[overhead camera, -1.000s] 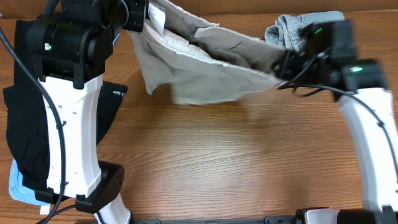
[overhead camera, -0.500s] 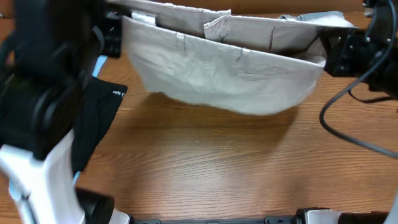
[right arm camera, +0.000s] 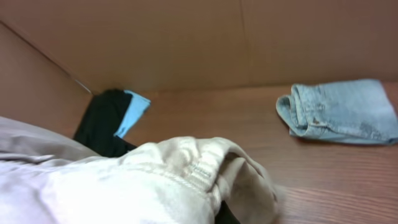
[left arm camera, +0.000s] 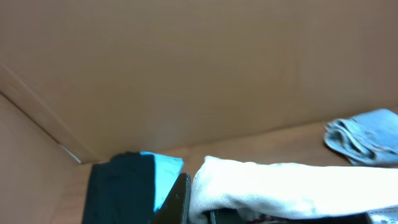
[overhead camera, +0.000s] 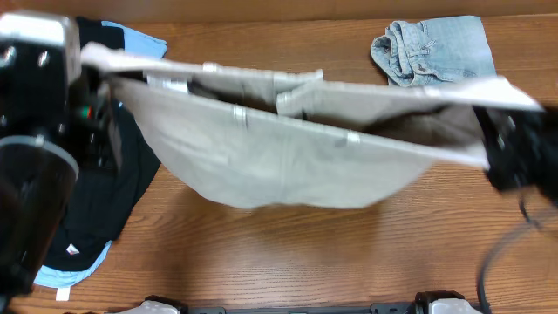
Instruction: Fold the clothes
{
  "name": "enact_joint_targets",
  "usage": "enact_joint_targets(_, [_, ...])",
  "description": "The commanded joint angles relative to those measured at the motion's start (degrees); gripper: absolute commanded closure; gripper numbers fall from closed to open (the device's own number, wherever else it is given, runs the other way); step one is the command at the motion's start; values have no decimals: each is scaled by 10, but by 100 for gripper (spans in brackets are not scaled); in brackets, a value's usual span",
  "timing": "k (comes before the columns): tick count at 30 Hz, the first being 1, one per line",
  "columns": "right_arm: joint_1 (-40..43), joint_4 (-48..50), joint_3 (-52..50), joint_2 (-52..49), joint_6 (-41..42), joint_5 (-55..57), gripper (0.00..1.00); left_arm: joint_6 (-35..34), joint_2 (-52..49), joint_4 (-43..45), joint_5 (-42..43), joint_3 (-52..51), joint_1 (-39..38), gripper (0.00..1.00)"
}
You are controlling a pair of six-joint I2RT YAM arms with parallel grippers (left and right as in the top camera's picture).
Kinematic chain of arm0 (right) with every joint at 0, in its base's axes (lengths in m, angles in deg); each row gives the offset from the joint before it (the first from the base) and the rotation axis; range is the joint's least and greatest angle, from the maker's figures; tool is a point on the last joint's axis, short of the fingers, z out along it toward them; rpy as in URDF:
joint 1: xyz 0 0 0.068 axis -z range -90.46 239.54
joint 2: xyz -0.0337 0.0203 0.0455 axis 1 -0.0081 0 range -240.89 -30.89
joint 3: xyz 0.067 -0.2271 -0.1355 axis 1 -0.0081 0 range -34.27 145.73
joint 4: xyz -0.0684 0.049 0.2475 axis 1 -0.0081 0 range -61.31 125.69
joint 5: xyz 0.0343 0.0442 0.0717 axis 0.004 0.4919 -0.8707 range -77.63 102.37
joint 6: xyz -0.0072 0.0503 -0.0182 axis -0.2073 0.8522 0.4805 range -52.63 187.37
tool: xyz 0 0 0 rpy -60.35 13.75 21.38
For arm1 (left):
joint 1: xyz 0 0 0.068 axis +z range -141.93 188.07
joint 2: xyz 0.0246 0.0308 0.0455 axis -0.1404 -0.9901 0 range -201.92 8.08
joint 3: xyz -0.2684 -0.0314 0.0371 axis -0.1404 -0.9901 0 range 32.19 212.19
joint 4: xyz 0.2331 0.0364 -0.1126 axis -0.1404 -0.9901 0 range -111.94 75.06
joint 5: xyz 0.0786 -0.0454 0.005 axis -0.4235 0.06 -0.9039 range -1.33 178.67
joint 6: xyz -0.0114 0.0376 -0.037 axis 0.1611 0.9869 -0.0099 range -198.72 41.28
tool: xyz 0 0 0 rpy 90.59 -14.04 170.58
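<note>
so the beige shorts are up off the table right now, stretched out wide by the waistband between the two arms, belly of the fabric sagging down in the middle and belt loops showing along the top edge. the left gripper has the left end of the shorts and the right gripper has the right end. both look clamped down on the waistband, since the cloth hangs taut from each, though the fingers themselves are mostly buried in bunched fabric in the wrist views and blurry from above. past the right end of the shorts, on the far side, there's a folded light denim piece lying on the wood. under and beside the left end of the shorts sits a heap of black garments with a sky-blue garment peeking out from it. looks like the spread-it-out step, before any actual fold. next move probably calls for lowering both ends together so the shorts land flat on the open wood below them, keeping the tension even so the legs don't crumple, and staying off the black heap at the left end.
</note>
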Motion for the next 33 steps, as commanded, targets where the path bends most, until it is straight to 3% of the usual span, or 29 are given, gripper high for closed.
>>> enact_joint_targets(1, [24,-15,20,57,11,93,96,-18,47,-21,-149,13,23,96])
enact_joint_targets(6, [24,-23,10,68,16,90,96,-48,58,-80,-149,11,23,96])
enact_joint_targets(13, [24,-23,-32,16,15,73,96,-63,40,-80,-133,-69,23,96])
enact_joint_targets(22, [18,-20,-83,-174,-7,62,96,-96,-97,-75,-128,-228,28,96])
enact_joint_targets(28, [-7,35,-83,-345,-19,60,96,-101,-246,-13,-127,-255,46,96])
enact_joint_targets(33, [-13,148,-83,-469,-19,60,96,-94,-367,124,-127,-255,49,96])
